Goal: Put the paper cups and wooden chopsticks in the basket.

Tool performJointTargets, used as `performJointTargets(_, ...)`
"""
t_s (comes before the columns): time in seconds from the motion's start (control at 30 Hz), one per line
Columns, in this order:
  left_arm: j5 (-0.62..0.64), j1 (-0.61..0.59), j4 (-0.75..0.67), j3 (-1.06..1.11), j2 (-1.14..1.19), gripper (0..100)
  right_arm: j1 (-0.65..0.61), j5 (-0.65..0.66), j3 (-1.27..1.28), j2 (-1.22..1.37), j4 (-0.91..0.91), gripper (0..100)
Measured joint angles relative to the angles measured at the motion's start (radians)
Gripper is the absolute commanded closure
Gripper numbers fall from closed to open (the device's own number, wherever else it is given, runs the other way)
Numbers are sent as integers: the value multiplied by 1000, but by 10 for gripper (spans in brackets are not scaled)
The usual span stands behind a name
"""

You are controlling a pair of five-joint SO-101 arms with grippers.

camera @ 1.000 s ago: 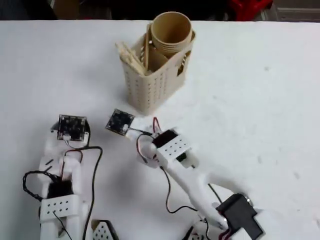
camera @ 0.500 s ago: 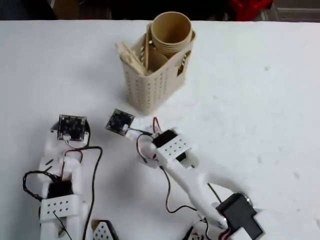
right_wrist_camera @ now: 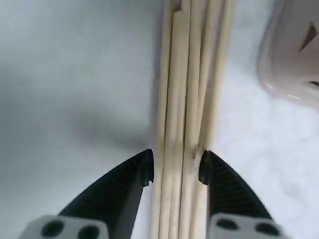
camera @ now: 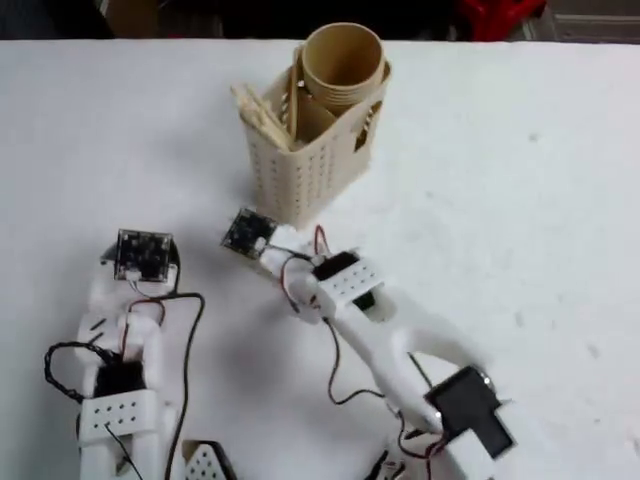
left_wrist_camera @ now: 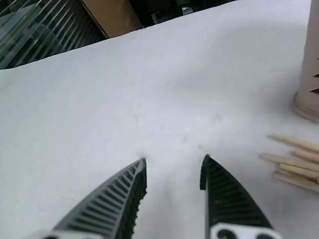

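Chopsticks [right_wrist_camera: 187, 99] lie bundled on the table [camera: 520, 180] just beside the basket [camera: 310, 170], my right gripper [right_wrist_camera: 175, 167] astride them, fingers apart at the bundle's edges. My left gripper [left_wrist_camera: 172, 172] sits low nearby, fingers parted on nothing. Paper cups [camera: 343, 65] stand stacked in the basket.

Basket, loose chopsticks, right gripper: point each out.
basket [camera: 320, 170]: high view, perforated side wall.
loose chopsticks [right_wrist_camera: 192, 74]: right wrist view, middle of the bundle lying on the table.
right gripper [right_wrist_camera: 175, 162]: right wrist view, midway between its fingertips.
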Motion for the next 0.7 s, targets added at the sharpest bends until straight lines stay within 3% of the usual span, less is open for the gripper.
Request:
performJointTargets(0.2, 0, 0, 0, 0, 0, 810, 23, 11, -58, 87, 0, 847)
performJointTargets(0.37, 0, 0, 0, 0, 0, 810, 28, 11, -69, 104, 0, 988)
performJointTargets(0.7, 0, 0, 0, 0, 0, 809, 31, 9, -72, -55, 144, 981)
